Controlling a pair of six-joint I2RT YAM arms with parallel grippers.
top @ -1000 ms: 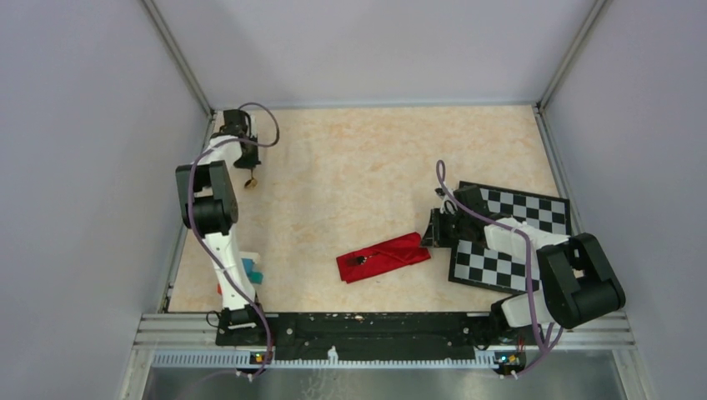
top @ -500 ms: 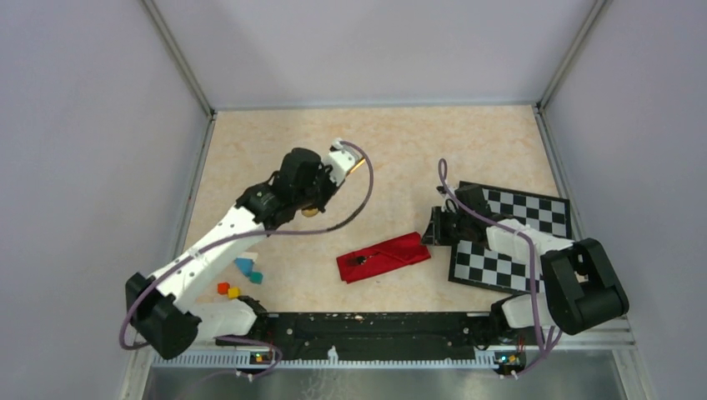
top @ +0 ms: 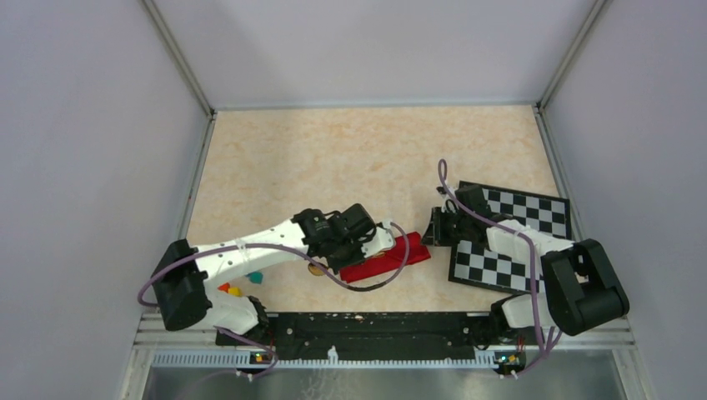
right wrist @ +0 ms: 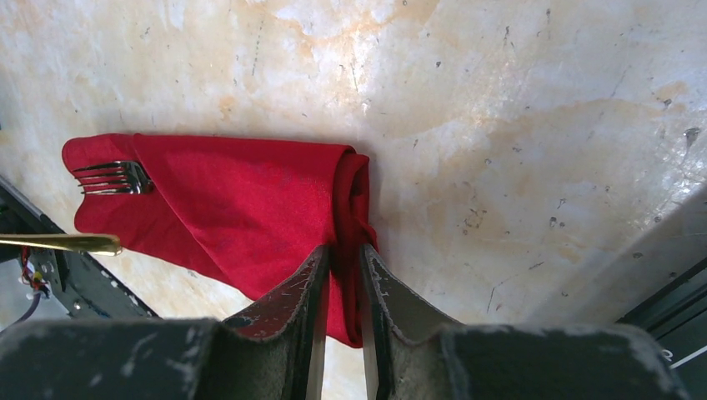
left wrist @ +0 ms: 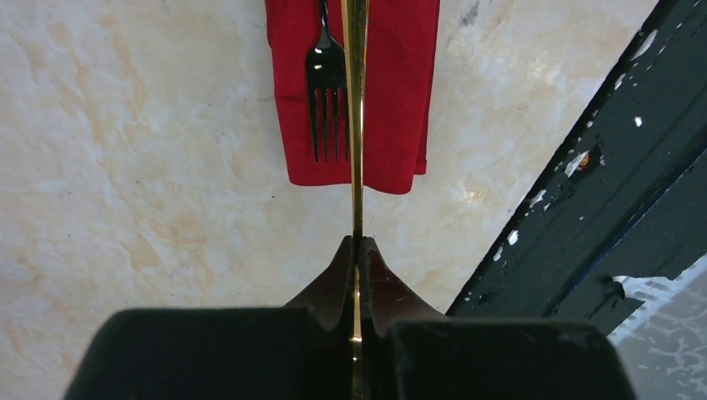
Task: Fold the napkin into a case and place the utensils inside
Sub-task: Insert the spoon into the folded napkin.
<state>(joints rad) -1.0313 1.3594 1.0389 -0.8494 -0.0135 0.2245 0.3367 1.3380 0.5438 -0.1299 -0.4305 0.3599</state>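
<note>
The red napkin (top: pixel 392 257) lies folded into a narrow strip near the table's front. A black fork (left wrist: pixel 328 100) rests on its left end, tines showing (right wrist: pixel 112 177), and its handle runs under a diagonal fold. My left gripper (left wrist: pixel 357 242) hangs just short of that end, shut on a thin gold utensil (left wrist: pixel 356 125). Seen edge-on, the utensil reaches forward over the cloth beside the fork, and its tip (right wrist: pixel 67 242) shows in the right wrist view. My right gripper (top: pixel 431 237) is slightly open just over the bunched right end of the napkin (right wrist: pixel 242 200), with no cloth pinched between the jaws.
A black-and-white chequered mat (top: pixel 534 208) lies under my right arm. Small coloured blocks (top: pixel 233 290) sit by the left arm's base. The black front rail (top: pixel 375 321) runs close along the napkin's near side (left wrist: pixel 584 208). Walls enclose the table.
My left arm has swung from the far left corner across the table and down to the napkin's left end, carrying the gold utensil. The right gripper has stayed over the napkin's right end.
</note>
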